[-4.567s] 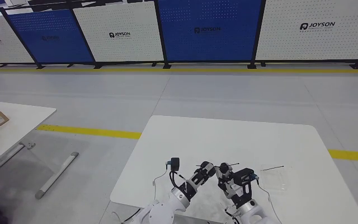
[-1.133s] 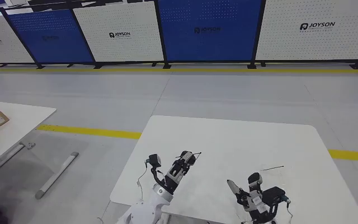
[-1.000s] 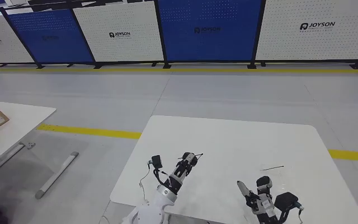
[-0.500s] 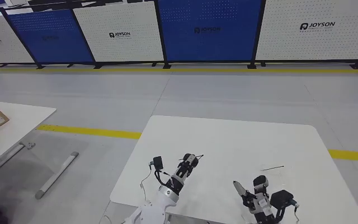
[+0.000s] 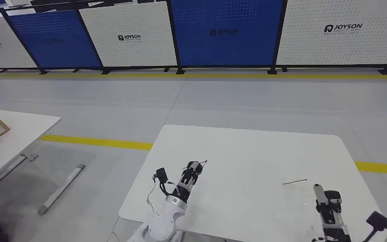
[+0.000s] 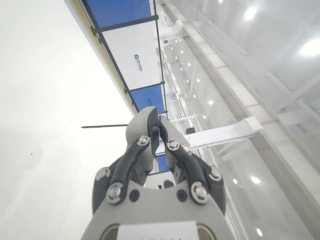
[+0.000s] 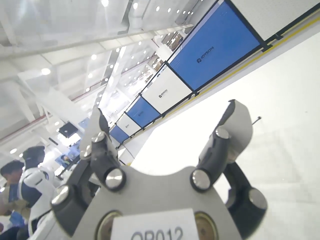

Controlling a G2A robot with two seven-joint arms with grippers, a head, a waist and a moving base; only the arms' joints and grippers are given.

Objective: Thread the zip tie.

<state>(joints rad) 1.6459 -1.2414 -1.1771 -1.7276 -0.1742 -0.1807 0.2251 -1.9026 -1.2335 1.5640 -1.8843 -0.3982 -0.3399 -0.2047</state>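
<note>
My left gripper (image 5: 193, 167) is near the table's front left part, shut on a thin black zip tie (image 5: 201, 162). In the left wrist view the zip tie (image 6: 105, 126) sticks out sideways from between the closed pads of that gripper (image 6: 158, 126), held above the white table (image 6: 50, 76). A second black zip tie (image 5: 294, 181) lies flat on the table toward the right. My right gripper (image 5: 325, 195) is at the front right corner, just nearer than that tie. It is open and holds nothing (image 7: 166, 111); the lying tie's end (image 7: 257, 119) shows past one finger.
The white table (image 5: 242, 145) has its front edge close under both arms. Beyond it are grey floor with a yellow line (image 5: 97, 142), blue and white partition panels (image 5: 227, 33), and another table's corner (image 5: 24, 130) at the left.
My right arm has swung right, from the front middle to the front right corner, still open. My left gripper drew back a little to the left with the zip tie.
</note>
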